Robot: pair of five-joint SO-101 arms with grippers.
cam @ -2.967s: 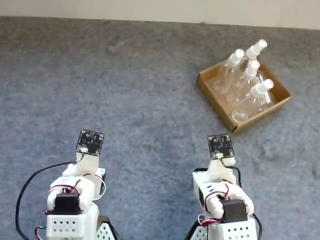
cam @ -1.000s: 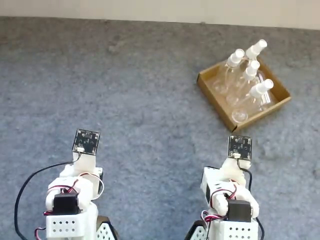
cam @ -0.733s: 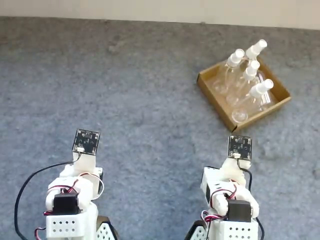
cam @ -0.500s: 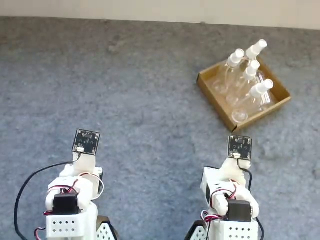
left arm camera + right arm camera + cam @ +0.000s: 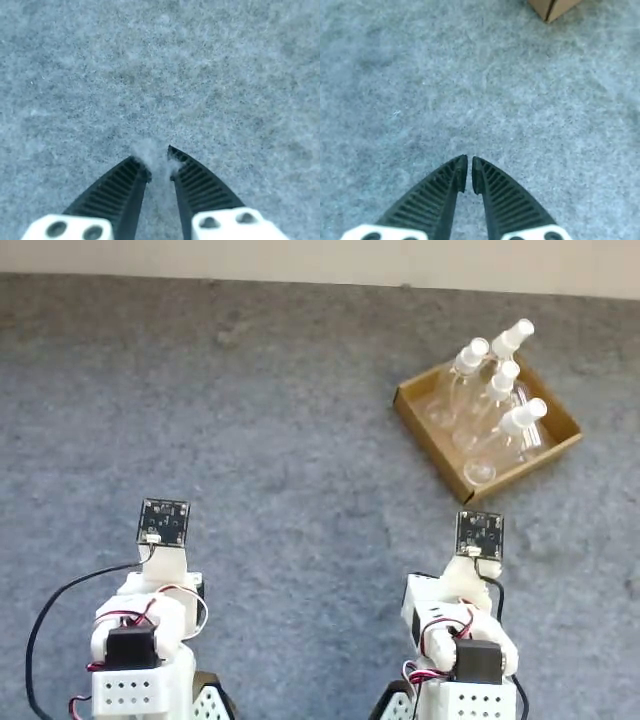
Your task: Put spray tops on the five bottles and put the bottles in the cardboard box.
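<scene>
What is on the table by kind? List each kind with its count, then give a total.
Bottles with spray tops: 4 can be told apart; their clear bodies overlap, so a fifth may be hidden
Cardboard box: 1
Grippers: 2, left gripper and right gripper
Total: 7

The high camera looks down at a slant on the tabletop; wrist cameras face it closely, the right sharing the box corner.
</scene>
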